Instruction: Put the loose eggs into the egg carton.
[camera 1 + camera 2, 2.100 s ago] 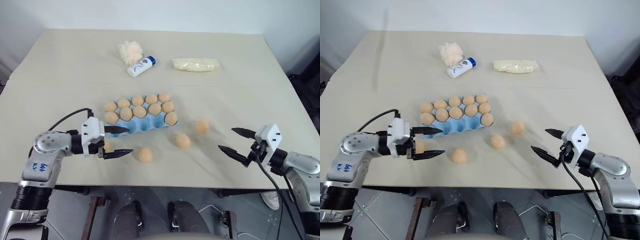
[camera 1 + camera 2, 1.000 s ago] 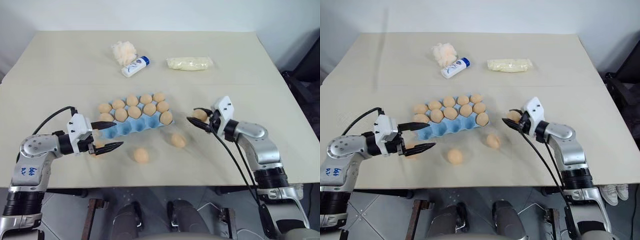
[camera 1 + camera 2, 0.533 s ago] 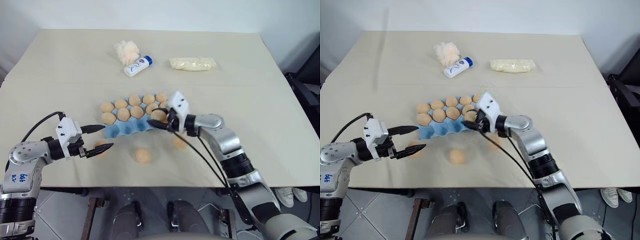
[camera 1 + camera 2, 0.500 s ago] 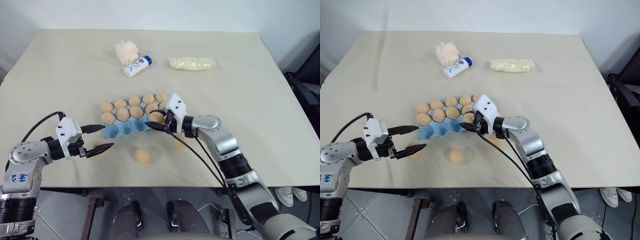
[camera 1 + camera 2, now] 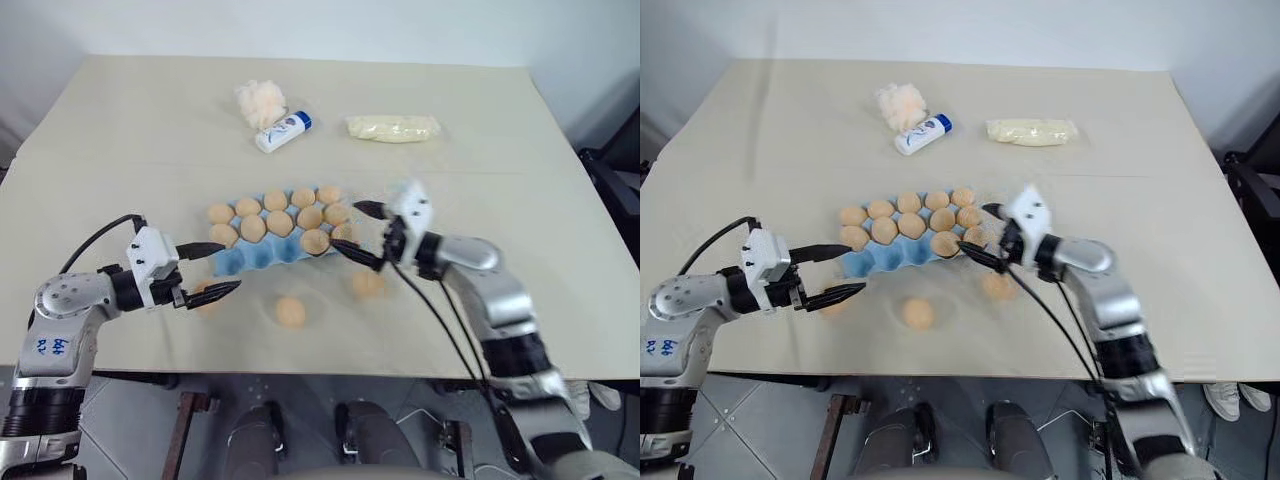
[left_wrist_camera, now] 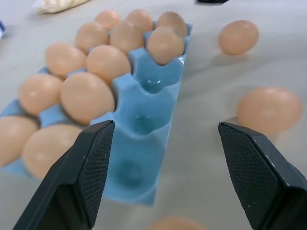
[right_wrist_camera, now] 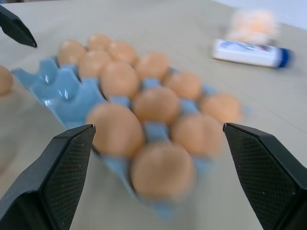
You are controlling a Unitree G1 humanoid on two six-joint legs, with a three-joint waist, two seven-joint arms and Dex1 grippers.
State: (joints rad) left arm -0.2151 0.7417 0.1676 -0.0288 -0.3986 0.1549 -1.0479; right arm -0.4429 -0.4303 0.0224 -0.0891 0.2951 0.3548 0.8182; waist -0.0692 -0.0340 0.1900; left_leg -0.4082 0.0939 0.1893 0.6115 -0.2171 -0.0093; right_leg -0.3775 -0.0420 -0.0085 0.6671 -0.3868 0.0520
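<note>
The light blue egg carton (image 5: 272, 250) lies near the middle of the beige counter (image 5: 120, 150), most of its cups filled with pale orange-tan eggs and three cups along its near row bare. The right gripper (image 5: 362, 232) hovers just off the carton's right end with its two black fingers spread wide, released and holding nothing; the filled cups show between those fingers in the right wrist view. The left gripper (image 5: 213, 266) sits at the carton's left end, its fingers parted and empty, one over the carton's near corner and the other over the counter. Three loose eggs lie on the counter in front of the carton: one (image 5: 205, 293) by the left gripper's lower finger, one (image 5: 291, 312) in front of the carton's middle, and one (image 5: 368, 284) below the right gripper. At the far side of the counter a fluffy whitish-orange tuft (image 5: 260, 99) touches a white bottle with a blue cap (image 5: 282, 131), and a long pale-yellow bag (image 5: 393, 127) lies apart to their right.
</note>
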